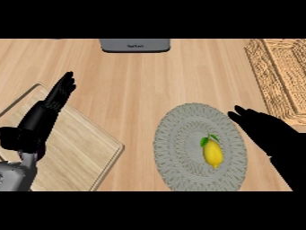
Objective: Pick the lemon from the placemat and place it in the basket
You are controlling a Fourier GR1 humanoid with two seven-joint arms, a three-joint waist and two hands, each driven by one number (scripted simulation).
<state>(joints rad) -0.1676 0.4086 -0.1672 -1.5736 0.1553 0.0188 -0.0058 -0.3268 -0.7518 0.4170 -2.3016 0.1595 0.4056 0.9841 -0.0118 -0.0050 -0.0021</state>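
A yellow lemon with a small green leaf lies on the round grey woven placemat, right of its middle. My right hand hovers just right of the lemon, over the placemat's right edge, fingers straight and pointing up-left, holding nothing. The wicker basket stands at the far right, beyond that hand. At the left, my left hand rests open above the cutting board, fingers pointing up.
A light wooden cutting board lies at the left under my left arm. A grey appliance sits at the counter's far edge, top centre. Bare wooden counter spreads between board, placemat and basket.
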